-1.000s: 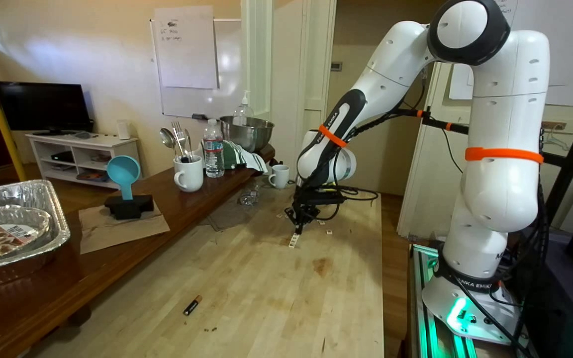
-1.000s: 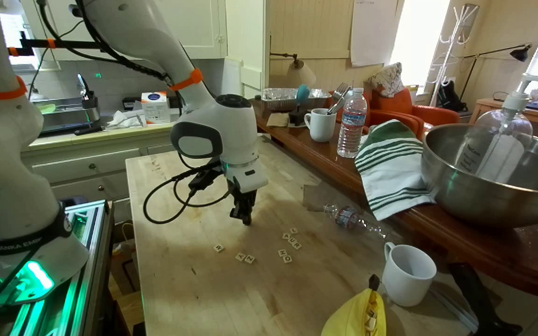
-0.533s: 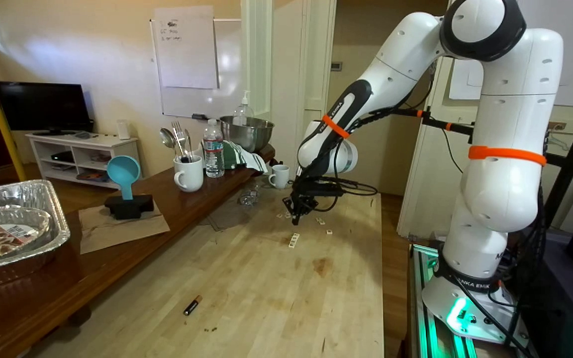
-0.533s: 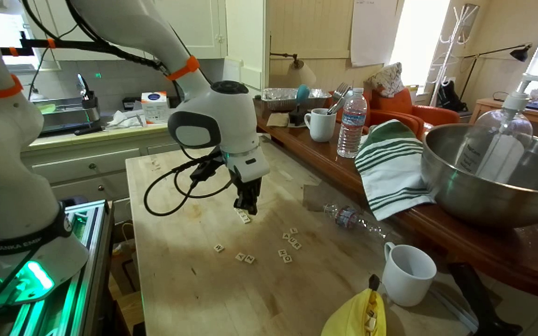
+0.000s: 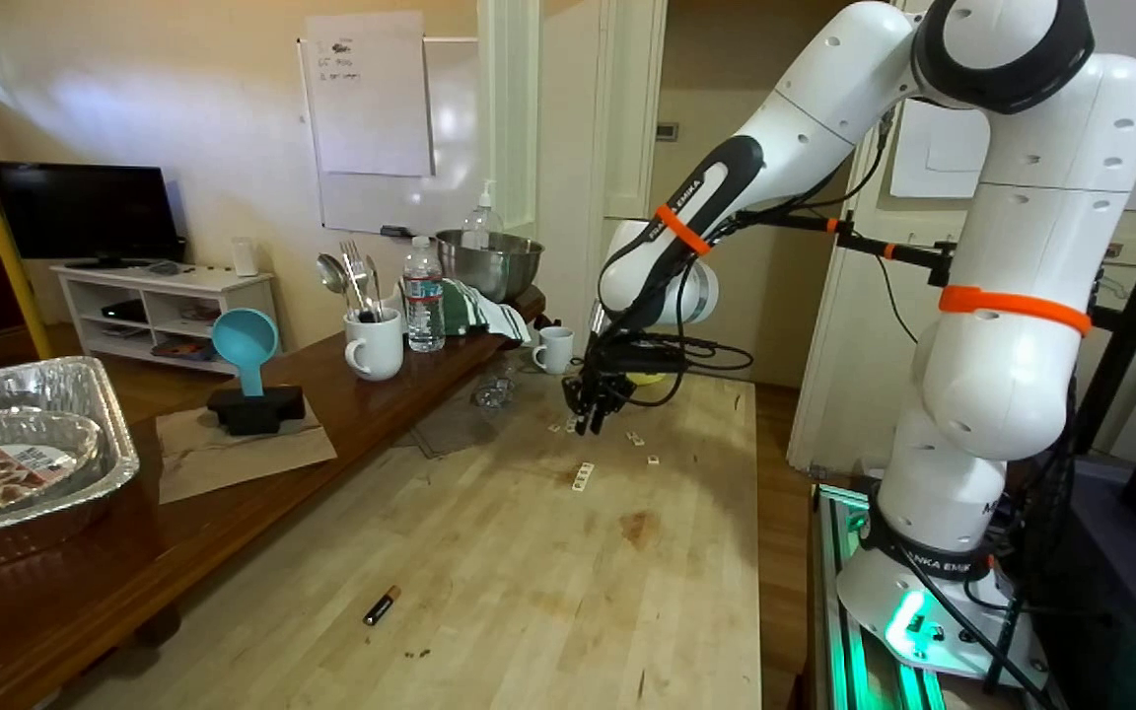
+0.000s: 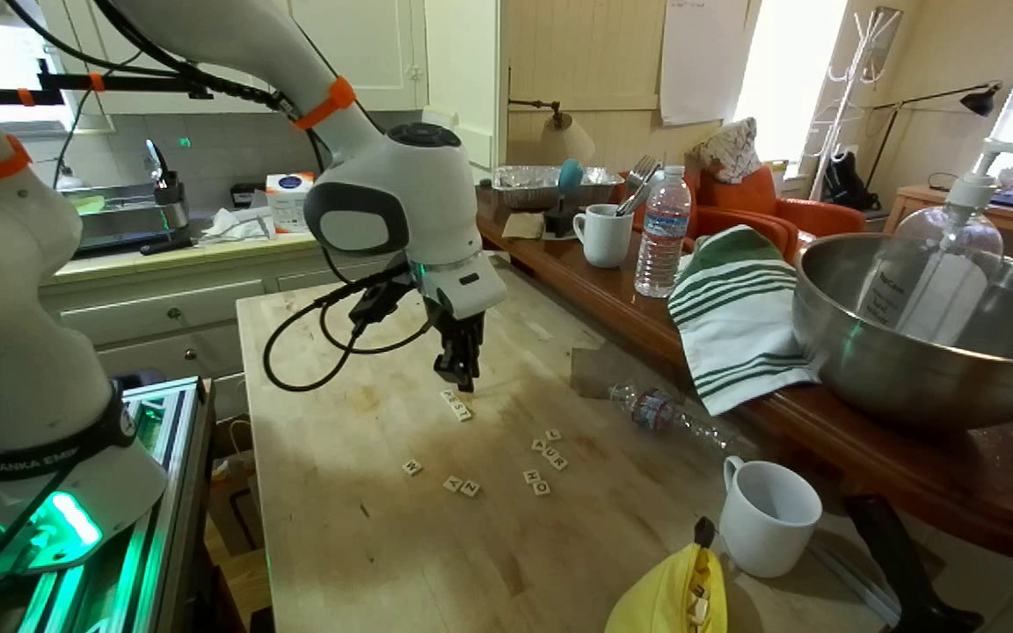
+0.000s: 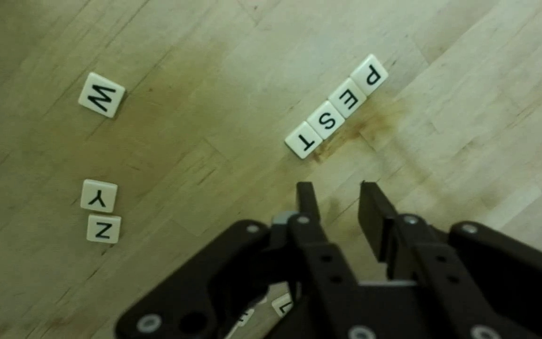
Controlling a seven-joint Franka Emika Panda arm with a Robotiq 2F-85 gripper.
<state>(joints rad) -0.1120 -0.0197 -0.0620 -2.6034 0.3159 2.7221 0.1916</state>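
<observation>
Your gripper (image 7: 335, 193) has risen from the table (image 6: 357, 545), jaws apart with nothing between them; near it on the table, 4 letter tiles (image 7: 331, 115) lie in a row, edges touching, presumably so they read PEST.

The letter tiles (image 7: 326, 120) were ivory with black letters, the worktop (image 6: 383, 563) pale blond with brown blotches. The jaws were black; the robot arm (image 5: 997, 390) was white with black trim and orange bands (image 5: 1015, 308). The dish towel (image 6: 739, 325) was white with green stripes, the pouch (image 6: 660, 593) yellow with a black tip, both mugs (image 6: 770, 536) white, the mixing bowl (image 6: 911, 374) silver, the scoop (image 5: 246, 340) turquoise, the battery (image 5: 382, 605) black and copper.
</observation>
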